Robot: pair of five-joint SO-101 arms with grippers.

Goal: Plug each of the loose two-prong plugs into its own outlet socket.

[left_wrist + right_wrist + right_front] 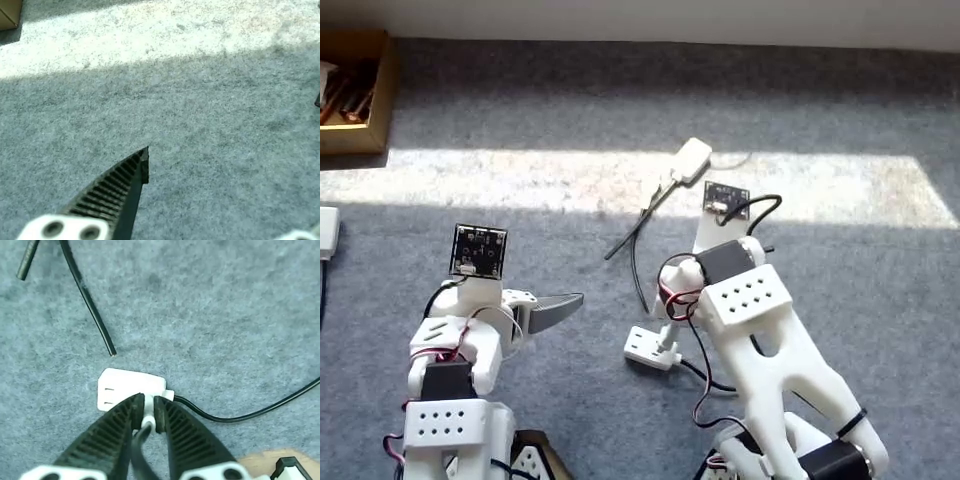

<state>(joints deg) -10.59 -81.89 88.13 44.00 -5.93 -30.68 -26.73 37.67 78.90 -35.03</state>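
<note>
Insertion step in hand: one plug held at the outlet block.

The right gripper (148, 401) has its jaws closed tight on a small white plug (147, 415), which touches the near edge of the white outlet block (129, 382) on the grey carpet (840, 290). I cannot tell whether the prongs are seated. Next, I judge, they must line up with the paired slots (106, 395) and press straight in without sliding the block. The left gripper (555, 310) rests apart, jaws spread and empty. Beyond lie a loose black cable (90, 305) and a white adapter (692, 160).
</note>
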